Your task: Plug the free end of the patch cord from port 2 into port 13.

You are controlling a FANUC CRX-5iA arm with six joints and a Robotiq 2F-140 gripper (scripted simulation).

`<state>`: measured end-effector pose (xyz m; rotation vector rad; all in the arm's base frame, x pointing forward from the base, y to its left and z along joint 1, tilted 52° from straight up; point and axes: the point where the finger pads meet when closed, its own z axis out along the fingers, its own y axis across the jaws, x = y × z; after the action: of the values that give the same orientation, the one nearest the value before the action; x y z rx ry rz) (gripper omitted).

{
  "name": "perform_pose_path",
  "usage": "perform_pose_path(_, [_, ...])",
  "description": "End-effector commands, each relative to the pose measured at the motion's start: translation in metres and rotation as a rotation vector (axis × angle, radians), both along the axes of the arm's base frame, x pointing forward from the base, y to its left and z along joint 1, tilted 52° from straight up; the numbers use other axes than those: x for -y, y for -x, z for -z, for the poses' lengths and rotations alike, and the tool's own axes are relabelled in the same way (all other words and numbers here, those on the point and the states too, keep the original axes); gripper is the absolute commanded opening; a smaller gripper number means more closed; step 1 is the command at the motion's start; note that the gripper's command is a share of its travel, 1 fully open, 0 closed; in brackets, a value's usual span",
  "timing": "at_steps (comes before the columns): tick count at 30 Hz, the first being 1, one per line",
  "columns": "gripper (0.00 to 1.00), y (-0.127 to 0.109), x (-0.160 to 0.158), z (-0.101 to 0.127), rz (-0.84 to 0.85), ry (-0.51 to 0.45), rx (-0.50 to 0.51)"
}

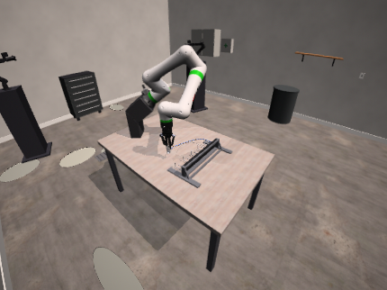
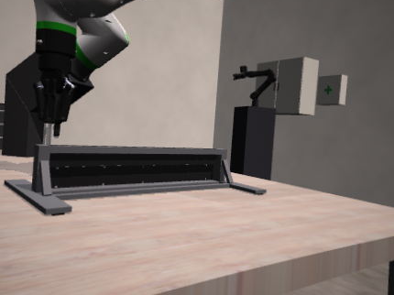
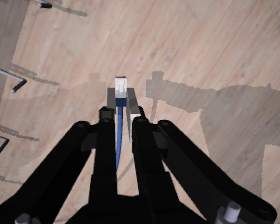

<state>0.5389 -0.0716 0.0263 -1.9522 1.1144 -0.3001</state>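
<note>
I hold the patch cord's free end above the table, short of the rack.

From my remote station I see the wooden table [image 1: 234,178] spread beneath the pincer [image 3: 120,116], and the white arm [image 1: 180,66] bends down over its far-left part. The grey rack [image 1: 200,158] stands just to the pincer's right in the top view; in the exterior view its dark back panel [image 2: 133,168] sits in front of and below the pincer [image 2: 51,117]. The pincer is nearly closed, its black fingers clamped on the blue patch cord [image 3: 120,135], whose pale plug [image 3: 120,86] juts out past the fingertips. The cord [image 1: 189,142] trails from the pincer toward the rack; I cannot tell which port it reaches.
</note>
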Motion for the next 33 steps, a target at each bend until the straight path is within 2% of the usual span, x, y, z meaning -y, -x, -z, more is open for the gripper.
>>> perform_pose_path(1, [0.0,-0.003,-0.006,-0.012,-0.049,0.047,0.047])
perform_pose_path(14, [0.0,-0.023,-0.047,-0.094,-0.393,0.362,0.353])
perform_pose_path(16, [0.0,-0.023,-0.047,-0.094,-0.393,0.362,0.353])
perform_pose_path(27, [0.0,-0.036,-0.074,-0.147,-0.614,0.566,0.551])
perform_pose_path(33, [0.0,-0.039,-0.08,-0.158,-0.661,0.608,0.592])
